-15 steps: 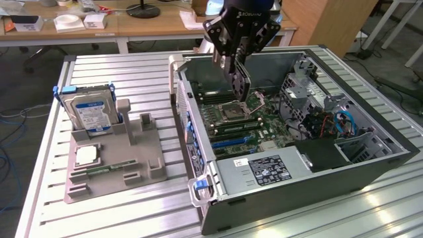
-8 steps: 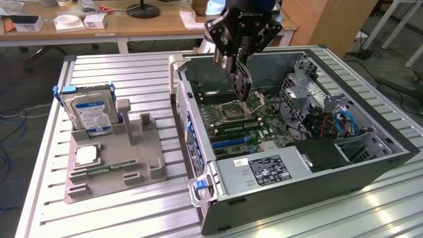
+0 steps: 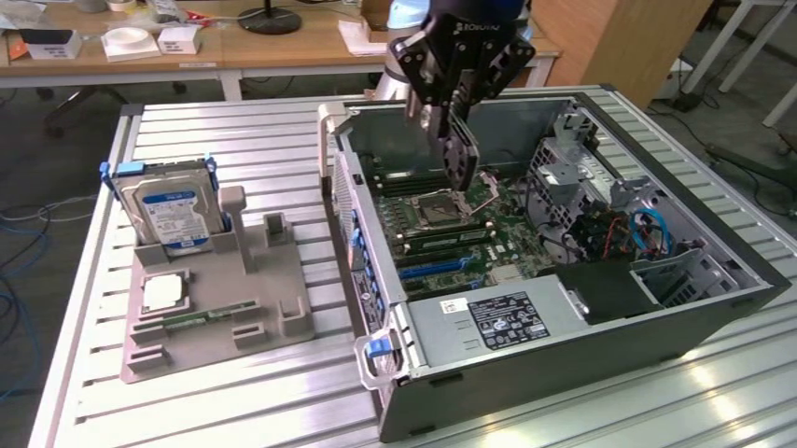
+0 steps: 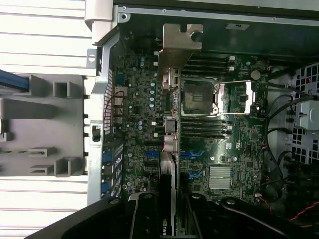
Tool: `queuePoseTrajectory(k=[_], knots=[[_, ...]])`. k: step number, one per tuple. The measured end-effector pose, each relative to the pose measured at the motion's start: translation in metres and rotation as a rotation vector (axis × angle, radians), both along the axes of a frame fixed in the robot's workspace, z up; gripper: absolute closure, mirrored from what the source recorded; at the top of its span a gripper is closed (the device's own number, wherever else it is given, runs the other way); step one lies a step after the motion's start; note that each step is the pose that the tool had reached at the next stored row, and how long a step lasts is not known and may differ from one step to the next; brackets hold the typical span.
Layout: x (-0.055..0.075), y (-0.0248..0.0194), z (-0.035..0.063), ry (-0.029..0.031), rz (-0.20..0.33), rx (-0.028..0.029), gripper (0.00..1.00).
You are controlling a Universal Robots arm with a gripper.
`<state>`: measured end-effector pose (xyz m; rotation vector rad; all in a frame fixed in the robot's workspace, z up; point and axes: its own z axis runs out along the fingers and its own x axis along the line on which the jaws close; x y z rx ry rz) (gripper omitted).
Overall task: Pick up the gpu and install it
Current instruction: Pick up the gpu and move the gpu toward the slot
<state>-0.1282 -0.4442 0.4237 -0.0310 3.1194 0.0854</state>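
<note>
The gpu [image 3: 462,157], a thin dark card, hangs on edge from my gripper [image 3: 453,114], which is shut on its upper end. It hovers over the open computer case [image 3: 722,303], well above the motherboard [image 3: 480,233]. In the wrist view the gpu [image 4: 169,144] runs edge-on away from my gripper [image 4: 168,211]. Its silver bracket [image 4: 180,44] is at the far end, near the case's rear wall. The black fingers [image 4: 144,219] press it from both sides.
A grey holder [image 3: 249,299] on the slatted table, at the exterior view's left, carries a blue-labelled hard drive [image 3: 174,210], a square chip [image 3: 164,291] and a slim memory stick [image 3: 209,317]. The power supply [image 3: 492,322] and drive cage [image 3: 660,271] fill the case's near end.
</note>
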Motion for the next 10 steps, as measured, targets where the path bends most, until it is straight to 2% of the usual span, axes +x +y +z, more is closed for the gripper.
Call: queuePoseTrajectory(k=[10], knots=[[0.0047, 0.0000, -0.0002, -0.0001, 0.000, 0.0001, 0.74]])
